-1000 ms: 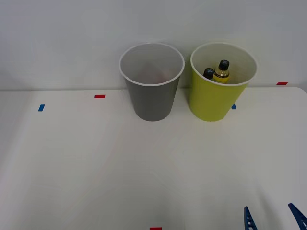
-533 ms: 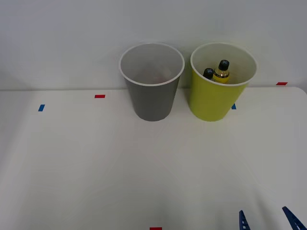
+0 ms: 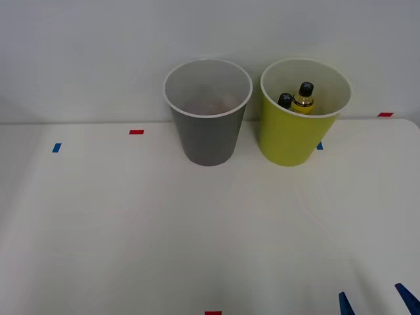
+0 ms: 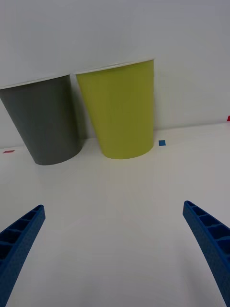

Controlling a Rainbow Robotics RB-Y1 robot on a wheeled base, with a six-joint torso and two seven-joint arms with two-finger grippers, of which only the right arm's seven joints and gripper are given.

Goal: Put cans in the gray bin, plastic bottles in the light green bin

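Lime light green bin (image 3: pixel 298 134) holds two plastic bottles (image 3: pixel 296 98), beside gray bin (image 3: pixel 209 134); right gripper (image 4: pixel 115 240) spread apart, empty, low over surface (image 3: pixel 131 230); nothing loose; best to retreat clear of bins.

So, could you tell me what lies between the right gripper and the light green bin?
Bare white table; the wrist view shows nothing between the right gripper and light green bin.

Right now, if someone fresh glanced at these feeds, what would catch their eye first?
Two cup-shaped bins side by side at the table's far edge against the wall: the gray bin on the left and the light green bin on the right. The black caps of two plastic bottles, one yellow, poke up inside the green one. The right gripper sits open and empty at the near right.
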